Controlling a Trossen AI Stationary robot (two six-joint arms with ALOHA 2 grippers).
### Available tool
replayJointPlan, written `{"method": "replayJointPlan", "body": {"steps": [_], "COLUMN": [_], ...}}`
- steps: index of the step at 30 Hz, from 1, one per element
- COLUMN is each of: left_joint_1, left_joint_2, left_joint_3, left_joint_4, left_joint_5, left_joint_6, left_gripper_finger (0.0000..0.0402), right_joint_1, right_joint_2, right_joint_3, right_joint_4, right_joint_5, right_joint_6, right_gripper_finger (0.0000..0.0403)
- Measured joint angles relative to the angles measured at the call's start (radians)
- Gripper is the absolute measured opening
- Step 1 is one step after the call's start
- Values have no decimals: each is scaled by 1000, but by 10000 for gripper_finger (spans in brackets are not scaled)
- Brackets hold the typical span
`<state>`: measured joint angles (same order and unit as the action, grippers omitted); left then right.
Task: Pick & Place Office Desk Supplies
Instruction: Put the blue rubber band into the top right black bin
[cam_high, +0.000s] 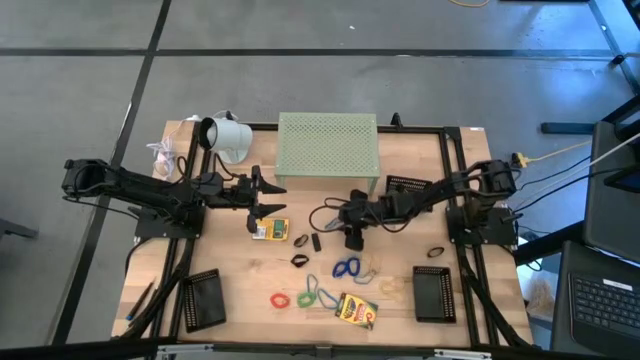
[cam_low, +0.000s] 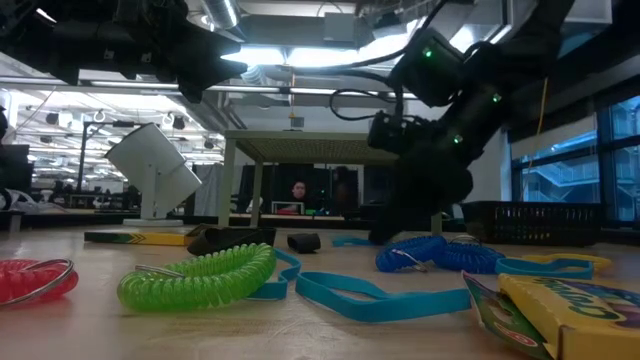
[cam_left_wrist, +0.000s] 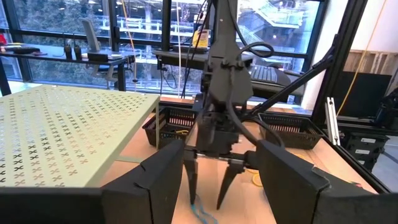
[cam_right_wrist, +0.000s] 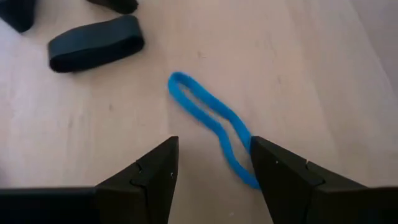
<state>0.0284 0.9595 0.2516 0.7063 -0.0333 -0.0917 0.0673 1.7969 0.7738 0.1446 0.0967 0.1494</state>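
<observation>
My right gripper (cam_right_wrist: 214, 180) is open, slanting down just above the table at its middle (cam_high: 353, 242). A thin blue rubber-band loop (cam_right_wrist: 211, 121) lies flat on the wood between its fingers, one end close beside a finger (cam_right_wrist: 280, 177); I cannot tell whether they touch. My left gripper (cam_high: 272, 197) waits open and level at the left, above a yellow crayon box (cam_high: 270, 230). A second crayon box (cam_high: 355, 310), green (cam_high: 308, 297) and red (cam_high: 280, 299) loops and small black clips (cam_high: 301, 240) lie on the table.
A pale green perforated stand (cam_high: 328, 143) and a white lamp-like object (cam_high: 225, 138) stand at the back. Black mesh trays sit at the near left (cam_high: 203, 298), near right (cam_high: 434, 293) and far right (cam_high: 405, 185). A black band (cam_right_wrist: 96, 43) lies to the left of the blue loop.
</observation>
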Motion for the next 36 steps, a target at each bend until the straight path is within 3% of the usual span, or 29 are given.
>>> {"method": "replayJointPlan", "body": {"steps": [7, 19, 28, 36], "left_joint_1": [0, 0, 0, 0], "left_joint_2": [0, 0, 0, 0], "left_joint_3": [0, 0, 0, 0], "left_joint_4": [0, 0, -2, -9], "left_joint_5": [0, 0, 0, 0], "left_joint_6": [0, 0, 0, 0], "left_gripper_finger": [198, 198, 198, 198], "right_joint_1": [-27, -28, -10, 67], "right_joint_2": [-1, -3, -36, -146], "right_joint_3": [2, 3, -3, -2], "right_joint_4": [-41, -63, 40, 224], "right_joint_5": [-7, 4, 17, 248], "right_joint_6": [-1, 3, 31, 63], "right_gripper_finger": [174, 11, 4, 4]}}
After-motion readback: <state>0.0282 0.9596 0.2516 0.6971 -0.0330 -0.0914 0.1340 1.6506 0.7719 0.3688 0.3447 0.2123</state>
